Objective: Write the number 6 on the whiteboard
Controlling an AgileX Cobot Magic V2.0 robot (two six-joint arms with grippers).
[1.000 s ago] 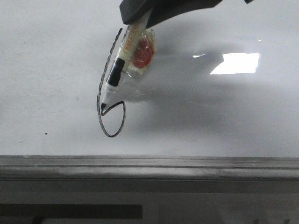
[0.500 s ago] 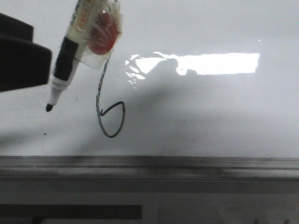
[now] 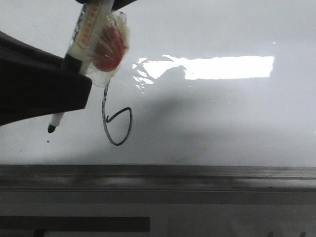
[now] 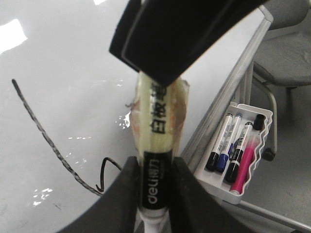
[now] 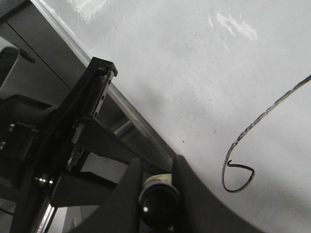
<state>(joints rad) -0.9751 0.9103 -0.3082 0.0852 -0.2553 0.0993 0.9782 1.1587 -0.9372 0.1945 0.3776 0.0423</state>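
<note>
The number 6 is drawn in thin black line on the whiteboard. It also shows in the left wrist view and the right wrist view. A marker with taped yellow label and red patch hangs tip down, its tip left of the 6 and off the line. My left gripper reaches in from the left and is shut on the marker's black band. My right gripper is shut on the marker's upper end; in the front view it is almost out of frame at the top.
A grey metal rail runs along the board's near edge, with a dark panel below. A white tray of several spare markers hangs off the board's side. A grey chair stands beyond it. Bright glare lies on the board.
The marker has lifted off the finished 6 and moved left. My left gripper has come in from the left and closed on the marker's black band.
</note>
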